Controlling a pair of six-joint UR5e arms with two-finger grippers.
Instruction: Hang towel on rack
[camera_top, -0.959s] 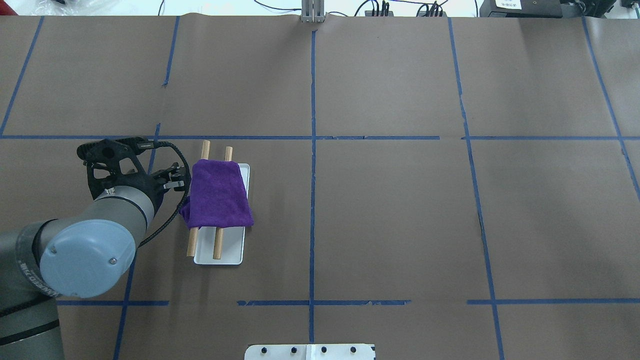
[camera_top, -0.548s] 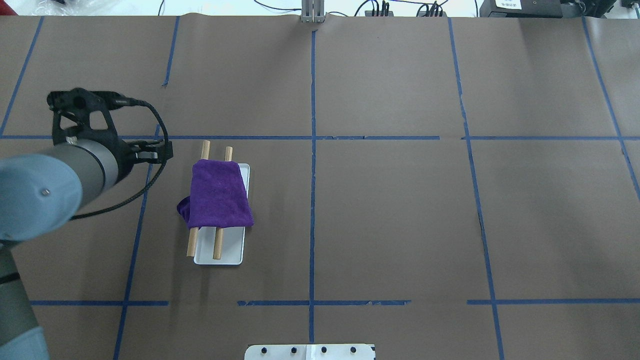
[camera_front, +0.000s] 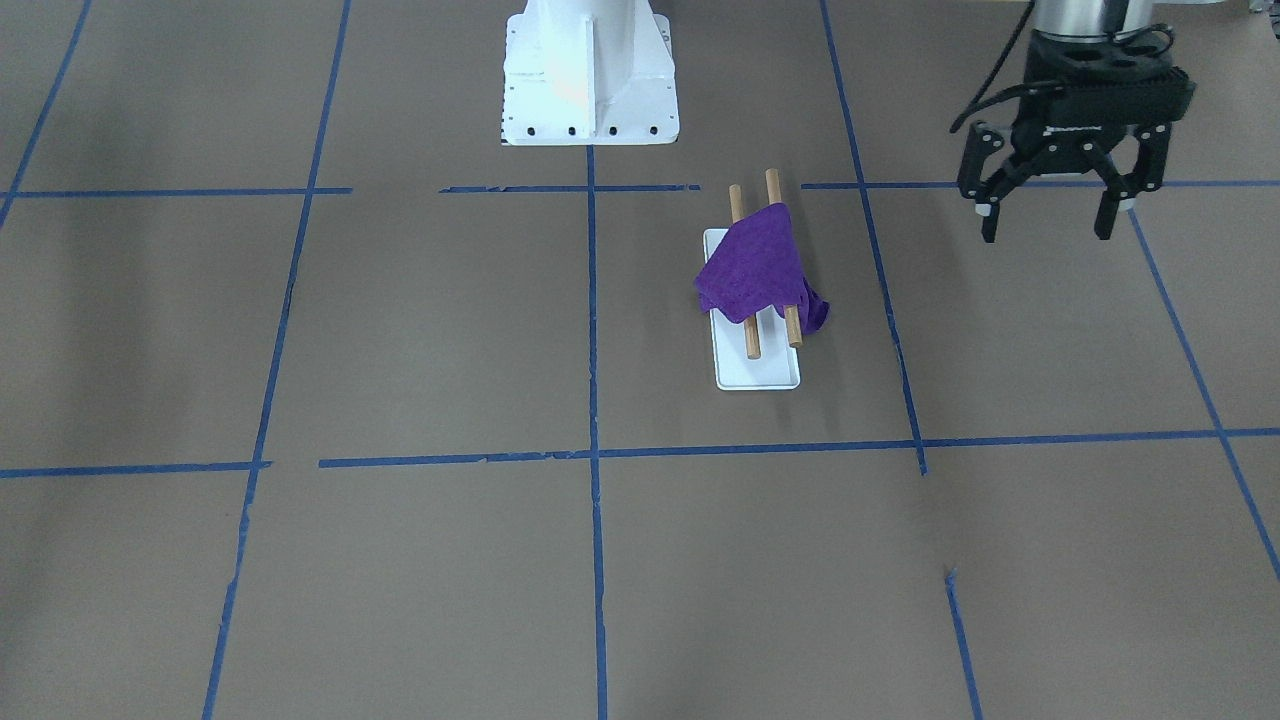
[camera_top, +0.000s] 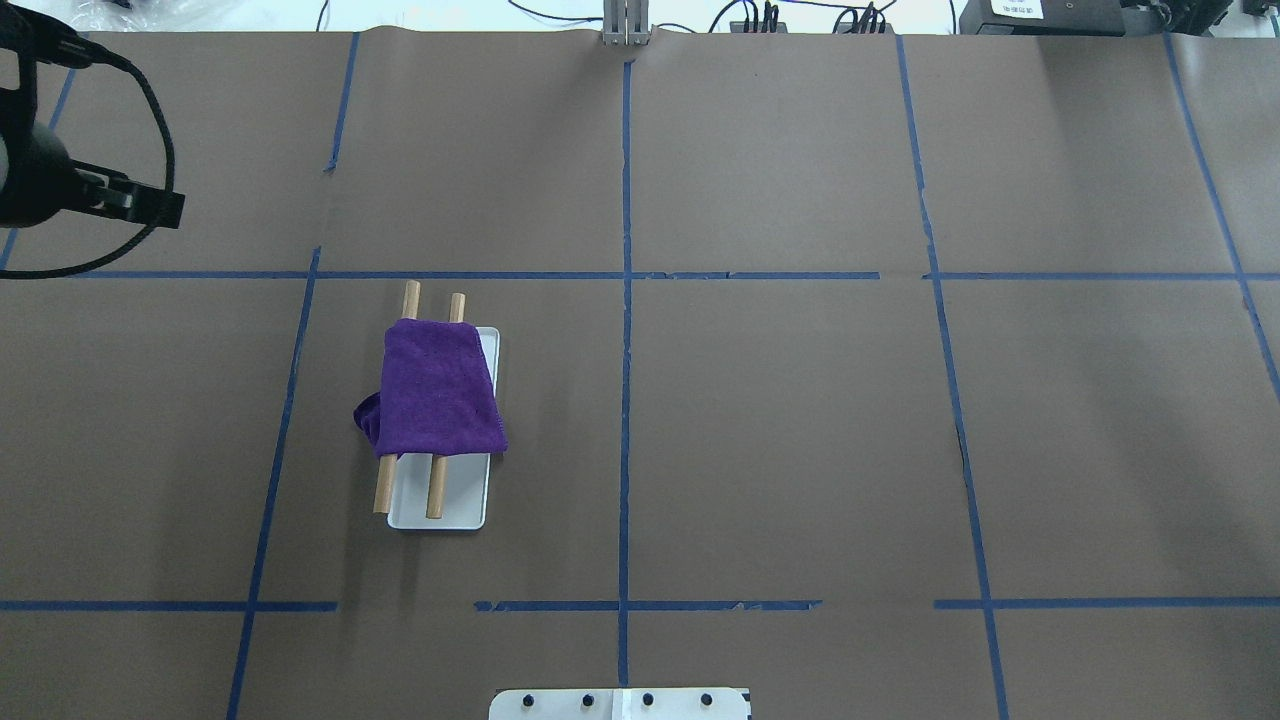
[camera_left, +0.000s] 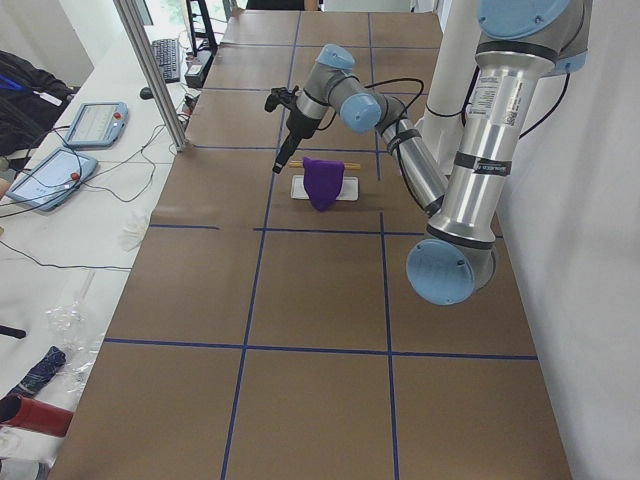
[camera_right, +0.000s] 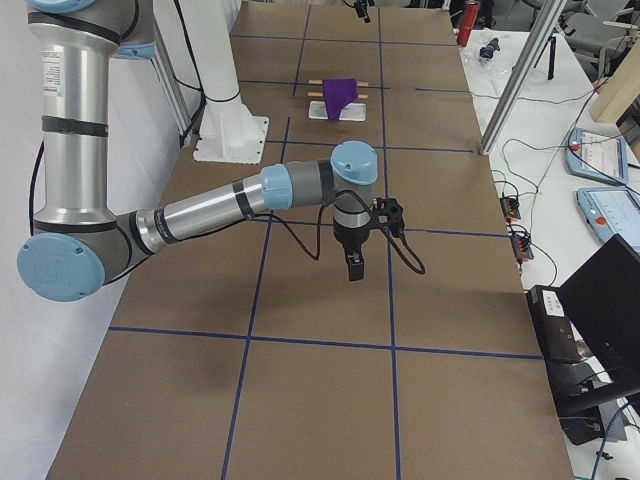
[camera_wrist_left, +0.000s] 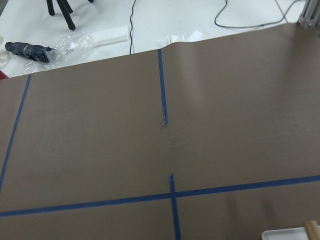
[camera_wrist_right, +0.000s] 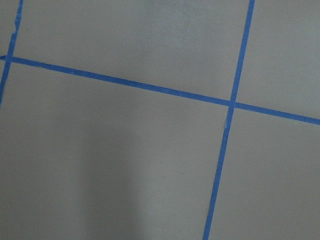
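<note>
"Where is the towel?"

"The purple towel (camera_top: 435, 390) lies over both brown rods (camera_top: 436, 490) of the rack (camera_top: 462, 507). The rack stands on the left half of the brown surface (camera_top: 800, 420). One bit of the towel hangs bunched on the rack's left side."

"What about the left tool?"

"The left tool (camera_front: 1047, 233) hangs in the air, farther back and to the left of the rack, well apart from it. Its two fingers (camera_front: 1105, 218) are spread wide with nothing between them."

"And the right tool?"

"The right tool (camera_right: 355, 268) points down above the surface, well off to the right. I only see it from the side, so I cannot tell if it is spread or closed."
</note>
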